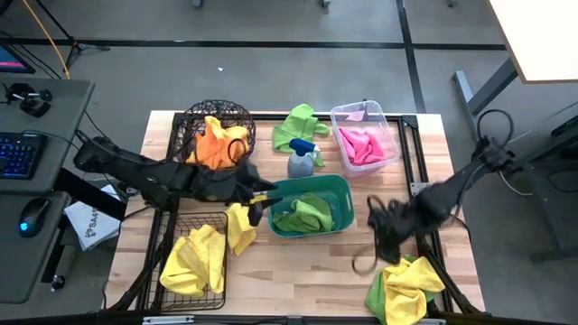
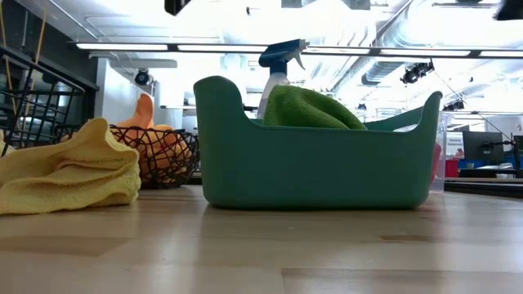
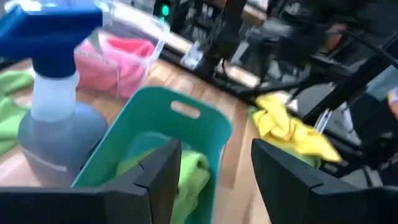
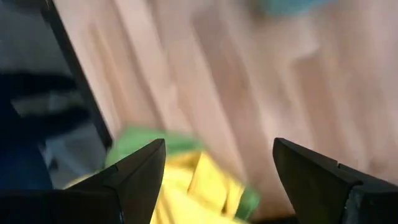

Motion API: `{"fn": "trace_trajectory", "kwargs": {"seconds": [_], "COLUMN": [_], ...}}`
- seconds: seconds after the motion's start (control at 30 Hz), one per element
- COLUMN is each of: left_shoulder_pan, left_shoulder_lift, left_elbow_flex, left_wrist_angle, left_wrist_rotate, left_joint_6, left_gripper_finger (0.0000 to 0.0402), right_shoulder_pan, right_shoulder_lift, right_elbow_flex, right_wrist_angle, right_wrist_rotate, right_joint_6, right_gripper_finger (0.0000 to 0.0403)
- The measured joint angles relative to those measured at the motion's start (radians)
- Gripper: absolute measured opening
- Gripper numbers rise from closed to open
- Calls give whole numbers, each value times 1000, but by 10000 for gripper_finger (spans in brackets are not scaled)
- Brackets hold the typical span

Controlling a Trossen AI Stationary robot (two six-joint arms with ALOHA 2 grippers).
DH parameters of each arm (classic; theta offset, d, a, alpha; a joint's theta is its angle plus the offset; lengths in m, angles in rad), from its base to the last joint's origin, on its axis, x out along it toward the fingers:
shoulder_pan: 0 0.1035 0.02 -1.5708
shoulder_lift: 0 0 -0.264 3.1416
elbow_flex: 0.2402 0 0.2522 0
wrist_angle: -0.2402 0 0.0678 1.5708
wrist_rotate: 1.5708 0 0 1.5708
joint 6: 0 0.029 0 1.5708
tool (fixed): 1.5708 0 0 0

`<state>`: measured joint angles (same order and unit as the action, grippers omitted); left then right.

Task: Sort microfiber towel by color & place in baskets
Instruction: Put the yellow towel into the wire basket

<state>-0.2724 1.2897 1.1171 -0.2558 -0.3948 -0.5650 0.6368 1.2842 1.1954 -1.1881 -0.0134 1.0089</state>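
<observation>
My left gripper point(image 1: 258, 200) hangs open over the left end of the teal tub point(image 1: 343, 186), which holds a green towel point(image 3: 189, 171). It holds nothing in the left wrist view point(image 3: 214, 180). A yellow towel point(image 1: 240, 227) lies flat on the table just near of it. My right gripper point(image 1: 376, 238) is open above a heap of yellow and green towels point(image 1: 406, 287) at the table's near right corner, and the right wrist view point(image 4: 217, 180) shows that heap point(image 4: 186, 186) below the fingers. Orange towels point(image 1: 217, 144) fill the round wire basket point(image 1: 237, 116).
Yellow towels point(image 1: 194, 262) lie in the rectangular black wire basket point(image 1: 219, 289) at near left. Pink towels point(image 1: 361, 144) sit in the clear bin point(image 1: 385, 122). A grey spray bottle point(image 1: 302, 161) stands behind the tub, with a loose green towel point(image 1: 298, 126) beyond it.
</observation>
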Motion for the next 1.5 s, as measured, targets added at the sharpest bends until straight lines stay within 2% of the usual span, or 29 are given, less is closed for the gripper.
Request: {"fn": "trace_trajectory", "kwargs": {"seconds": [0.13, 0.3, 0.5, 0.77, 0.87, 0.97, 1.0, 1.03, 1.2, 1.3, 1.5], "left_shoulder_pan": [38, 42, 29, 10, 9, 9, 9, 9, 9, 9, 9], "left_shoulder_lift": [4, -14, -40, -86, -112, -163, -187, -213, -367, -442, -505], "left_elbow_flex": [-15, -102, -188, -193, -193, -193, -193, -193, -193, -193, -193], "left_wrist_angle": [-5, 0, 132, 269, 280, 276, 276, 276, 279, 279, 278], "left_wrist_rotate": [87, 99, 128, 92, 98, 91, 72, 47, -102, -166, -180], "left_joint_6": [29, 19, -26, 22, 45, 103, 123, 144, 258, 313, 350], "left_gripper_finger": [184, 184, 184, 184, 184, 184, 184, 184, 184, 184, 184], "right_shoulder_pan": [127, 228, 257, 253, 254, 261, 262, 263, 243, 225, 173], "right_shoulder_lift": [107, 232, 368, 472, 477, 473, 466, 458, 420, 386, 341], "right_elbow_flex": [0, 0, 0, 0, 3, 44, 67, 98, 332, 499, 730], "right_wrist_angle": [19, 19, 87, 114, 109, 34, 4, -39, -286, -376, -360], "right_wrist_rotate": [-82, -170, -228, -232, -265, -268, -252, -228, -101, 47, 399], "right_joint_6": [105, 197, 213, 214, 210, 220, 222, 222, 217, 204, 157], "right_gripper_finger": [293, 293, 293, 284, 226, 96, 51, 26, 9, 10, 4]}}
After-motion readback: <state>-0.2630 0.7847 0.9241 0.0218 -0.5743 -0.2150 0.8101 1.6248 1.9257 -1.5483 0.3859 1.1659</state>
